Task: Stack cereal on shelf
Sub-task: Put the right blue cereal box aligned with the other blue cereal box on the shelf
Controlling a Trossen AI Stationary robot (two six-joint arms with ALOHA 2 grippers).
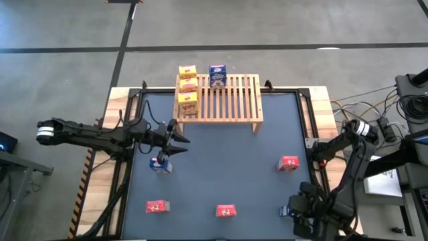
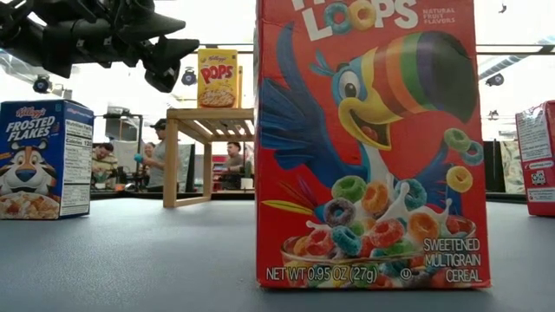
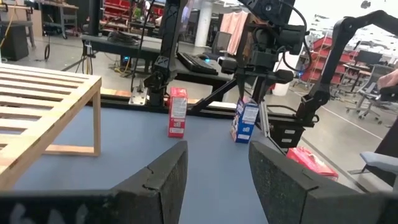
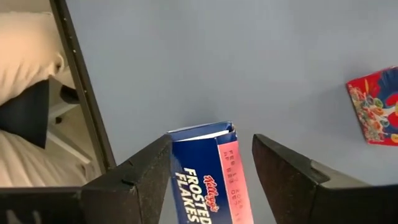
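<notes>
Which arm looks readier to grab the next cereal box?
The right arm. The right tool, open, straddles a blue Frosted Flakes box, so it probably only needs to close. The left tool is open too, but hangs beside another blue box with nothing between its fingers.

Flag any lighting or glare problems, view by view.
Low view: the bright room behind backlights the scene, turning the left gripper into a dark silhouette, while the red box up close is well lit. High view: flat, even light on the shelf, no glare. Right wrist view: even light on the blue box. Left wrist view: bright patches in the room beyond.
</notes>
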